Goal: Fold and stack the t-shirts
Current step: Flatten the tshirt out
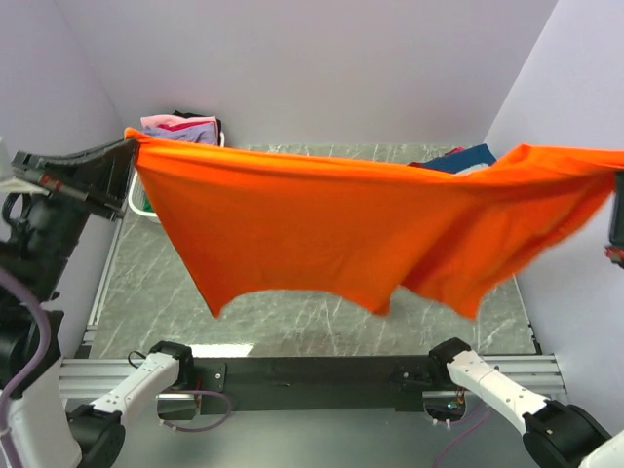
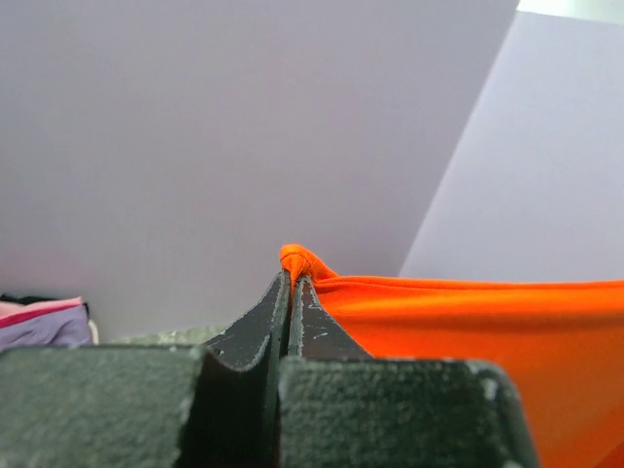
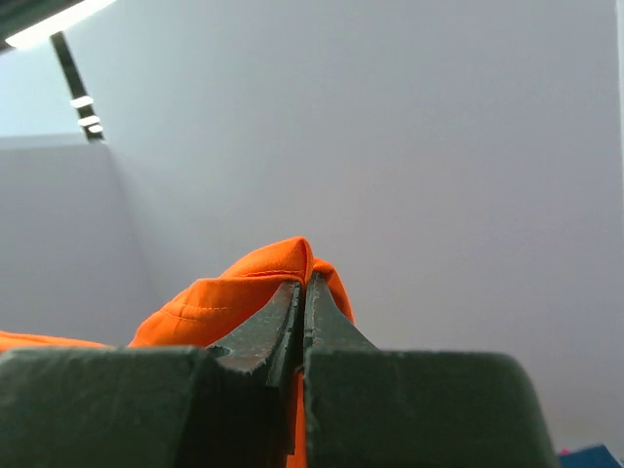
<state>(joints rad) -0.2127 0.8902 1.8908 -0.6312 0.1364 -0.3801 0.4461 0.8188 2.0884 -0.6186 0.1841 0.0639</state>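
An orange t-shirt (image 1: 341,224) hangs stretched in the air across the whole table, held up by both arms. My left gripper (image 1: 129,146) is shut on its left corner, high at the left wall; the pinched cloth (image 2: 297,261) bunches at the tips of the left gripper (image 2: 292,278). My right gripper (image 3: 302,281) is shut on the other corner, and orange cloth (image 3: 244,283) folds over its tips. In the top view that gripper is cut off by the right edge. More t-shirts, pink and lavender (image 1: 180,127), lie heaped at the back left.
A white basket (image 1: 139,200) stands at the back left under the heap of tees. A navy blue garment (image 1: 468,158) lies at the back right, mostly hidden behind the orange cloth. The marbled table (image 1: 292,312) shows below the hanging shirt. Pale walls close in on three sides.
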